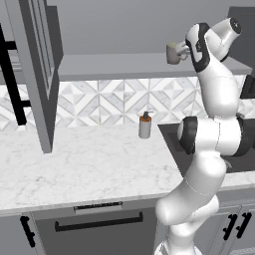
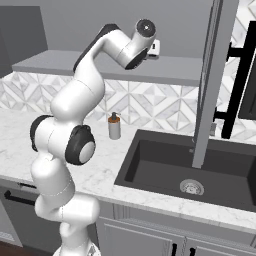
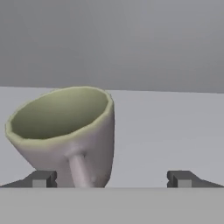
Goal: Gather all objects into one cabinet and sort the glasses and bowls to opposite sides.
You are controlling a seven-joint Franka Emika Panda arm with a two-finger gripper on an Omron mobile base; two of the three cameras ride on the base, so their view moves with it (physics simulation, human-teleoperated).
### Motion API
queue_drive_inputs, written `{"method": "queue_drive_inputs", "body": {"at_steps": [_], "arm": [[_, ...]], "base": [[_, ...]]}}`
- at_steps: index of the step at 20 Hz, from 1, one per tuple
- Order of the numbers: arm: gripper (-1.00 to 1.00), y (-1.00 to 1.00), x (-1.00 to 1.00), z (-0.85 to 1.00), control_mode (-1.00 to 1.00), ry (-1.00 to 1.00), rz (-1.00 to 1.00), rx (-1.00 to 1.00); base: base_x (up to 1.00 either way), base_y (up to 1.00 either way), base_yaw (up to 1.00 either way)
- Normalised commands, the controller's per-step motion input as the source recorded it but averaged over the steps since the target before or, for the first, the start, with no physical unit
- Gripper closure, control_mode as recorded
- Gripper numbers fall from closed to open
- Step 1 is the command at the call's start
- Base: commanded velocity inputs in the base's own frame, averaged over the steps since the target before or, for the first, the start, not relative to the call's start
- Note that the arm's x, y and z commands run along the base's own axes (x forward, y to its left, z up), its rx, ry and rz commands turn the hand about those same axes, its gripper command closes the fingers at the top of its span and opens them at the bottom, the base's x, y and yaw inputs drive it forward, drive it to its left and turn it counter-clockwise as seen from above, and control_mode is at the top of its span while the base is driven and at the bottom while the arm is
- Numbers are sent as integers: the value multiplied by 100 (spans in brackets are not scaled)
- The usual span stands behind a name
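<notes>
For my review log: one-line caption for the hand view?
Open hand faces a grey-taupe mug on the cabinet shelf, its handle toward the camera.

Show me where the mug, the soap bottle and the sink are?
mug (image 3: 65,131): hand view, on its outer wall.
soap bottle (image 1: 145,128): left base view, on its body.
sink (image 2: 150,165): right base view, on its inner wall.

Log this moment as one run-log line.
end effector: open, at shelf | mug: upright on cabinet shelf, near one fingertip, not gripped | soap bottle: on counter
</notes>
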Motion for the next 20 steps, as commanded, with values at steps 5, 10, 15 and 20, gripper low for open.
{"method": "queue_drive_inputs", "body": {"at_steps": [5, 10, 15, 20], "arm": [[-100, 0, 40, -1, -100, 0, 1, 0], [-100, 0, 12, 0, -100, 0, 0, 0], [100, 6, 0, -6, -100, 0, 0, 1], [100, 19, 5, -6, -100, 0, 0, 0]], "base": [[0, 0, 0], [0, 0, 0], [0, 0, 0], [0, 0, 0]]}}
